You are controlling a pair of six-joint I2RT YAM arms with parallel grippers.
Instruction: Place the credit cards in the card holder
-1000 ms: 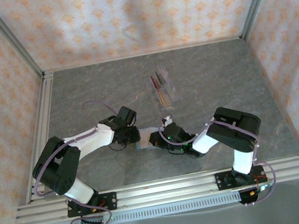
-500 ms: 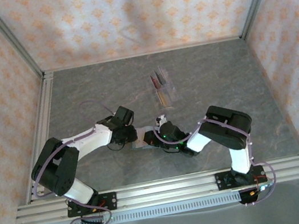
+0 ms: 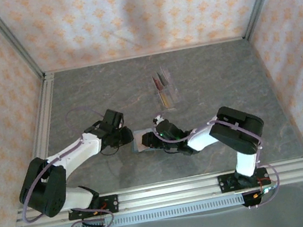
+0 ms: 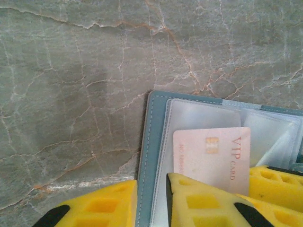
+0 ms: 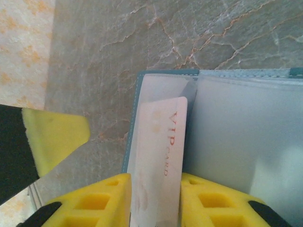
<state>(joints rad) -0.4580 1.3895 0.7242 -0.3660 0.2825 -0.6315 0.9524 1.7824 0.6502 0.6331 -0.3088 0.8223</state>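
the open teal card holder [image 3: 142, 141] lies flat on the marbled grey worktop [image 3: 221, 77], near its front edge and between the two arms. its clear plastic sleeves face up, and the stitched border [image 4: 150, 137] frames them. a pale pink credit card [image 4: 210, 158] printed "vip card" sits partly inside one sleeve, its chip end forward and its near end sticking out towards the cameras. the left pincer [image 4: 152, 189] is low at the holder's left edge. its yellow pads stand a narrow gap apart, one over the bare worktop and one over the sleeve, with the teal border showing in the gap; i cannot tell whether it clamps the border or only presses there. the right pincer [image 5: 156, 182] has its pads set apart with the card [image 5: 158, 142] lying between them and filling the gap edge to edge; i cannot tell whether it grips the card. farther back, well apart from the holder, a clear slotted rack [image 3: 165, 90] holds more thin cards upright.
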